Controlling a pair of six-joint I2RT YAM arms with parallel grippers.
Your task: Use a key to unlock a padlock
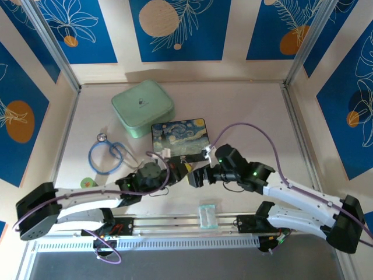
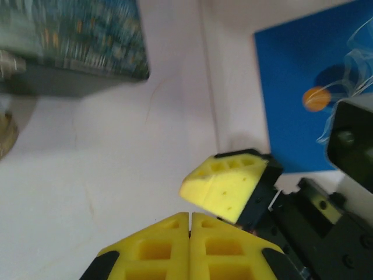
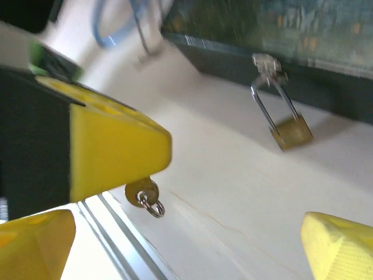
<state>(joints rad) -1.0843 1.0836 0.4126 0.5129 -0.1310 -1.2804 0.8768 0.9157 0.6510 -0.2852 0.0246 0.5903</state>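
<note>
Closest to the right wrist camera, the left gripper [image 2: 190, 220] has its yellow fingers pressed together on the key [image 3: 142, 194]. Only the key's round head and a small ring poke out beneath them, so which way the blade points cannot be told. The right gripper [image 3: 189, 219] is just beside it with its jaws spread wide and nothing between them. The likeliest trouble starts here. The key is thin and pinched by very little metal, so any handover or twist could let it slip onto the table [image 1: 250, 111], where it would be hard to pick up. A little farther on, the padlock [image 3: 291, 132] hangs by its shackle from the silver clasp [image 3: 266, 62] of the painted box [image 1: 179, 135], with its brass body tilted against the tabletop. It dangles loosely, so a push from the key would probably swing it aside unless the free gripper steadies it first — and the keyhole is not visible from here. Nothing lies between the grippers and the padlock. Around them, a clear packet [image 1: 207, 216] rests by the arm bases, a blue stethoscope [image 1: 106, 156] lies to the left of the box, and a mint-green case [image 1: 143, 108] sits beyond it — all well out of the way.
</note>
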